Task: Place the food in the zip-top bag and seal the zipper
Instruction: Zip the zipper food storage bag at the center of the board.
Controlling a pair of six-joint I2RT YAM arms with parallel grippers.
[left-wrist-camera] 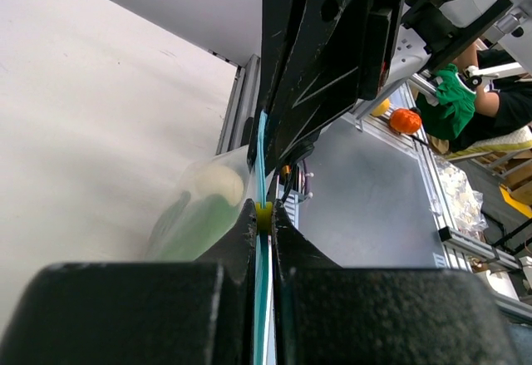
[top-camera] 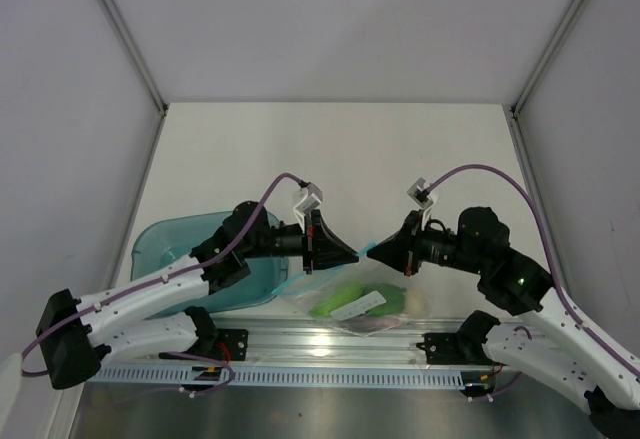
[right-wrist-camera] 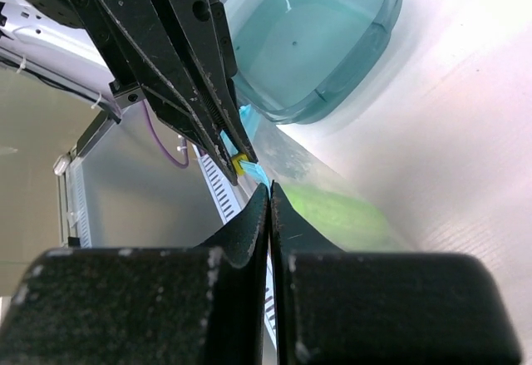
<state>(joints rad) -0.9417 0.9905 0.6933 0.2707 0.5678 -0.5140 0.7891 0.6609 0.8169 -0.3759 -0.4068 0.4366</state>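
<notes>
- Clear zip-top bag (top-camera: 362, 301) lies at the near edge of the table (top-camera: 330, 159), betw. the two arms, green food (top-camera: 335, 302) inside.
- Just left of it: teal tray (top-camera: 160, 244).
- L gripper (left-wrist-camera: 263, 215): fingers clamped tight on the light-blue zipper (left-wrist-camera: 262, 153).
- R gripper (right-wrist-camera: 270, 190): fingers fully together, tips at the same strip, nose to nose w/ the L one; prob. pinching it, can't be sure.

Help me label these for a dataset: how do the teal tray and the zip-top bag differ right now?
The teal tray is tinted and looks empty; the zip-top bag is clear and holds green food. The tray sits on the table with no pincer on it; the bag is pinched at its zipper by the left pincer and the right pincer, both shut. Both are see-through.
</notes>
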